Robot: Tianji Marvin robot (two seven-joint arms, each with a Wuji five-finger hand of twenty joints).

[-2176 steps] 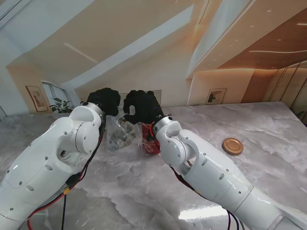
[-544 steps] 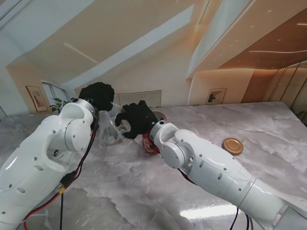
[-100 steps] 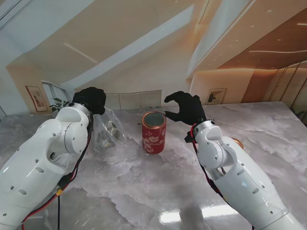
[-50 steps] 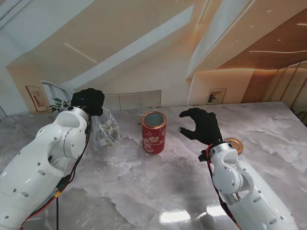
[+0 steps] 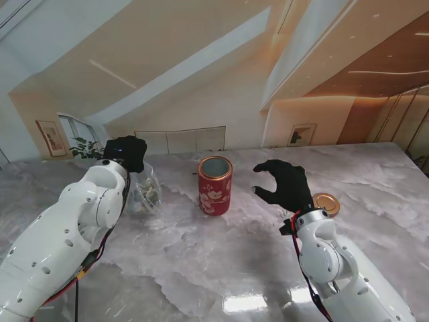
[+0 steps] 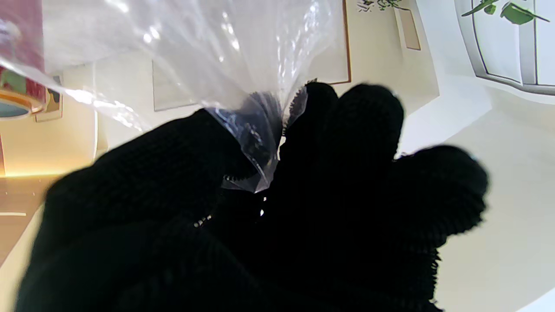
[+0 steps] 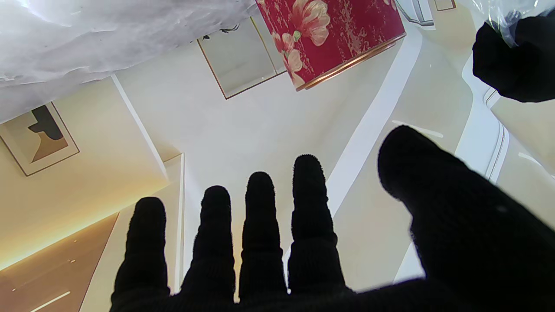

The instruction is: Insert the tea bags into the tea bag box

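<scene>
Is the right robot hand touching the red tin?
Apart. The stand view shows bare marble between the right robot hand and the red tin; its fingers are spread, holding nothing.

Camera arrangement: one stand view and two wrist views.

The stand camera looks down from above the shoulders onto the marble table (image 5: 201, 268), both arms rising from the near corners. Each wrist camera sits close behind its fingers, picture inverted: the left fills with the left hand (image 6: 260, 208) pinching the clear bag (image 6: 195, 56); the right looks past the spread right hand (image 7: 303, 242). The red tea bag box (image 5: 215, 184) appears in all three views.
</scene>
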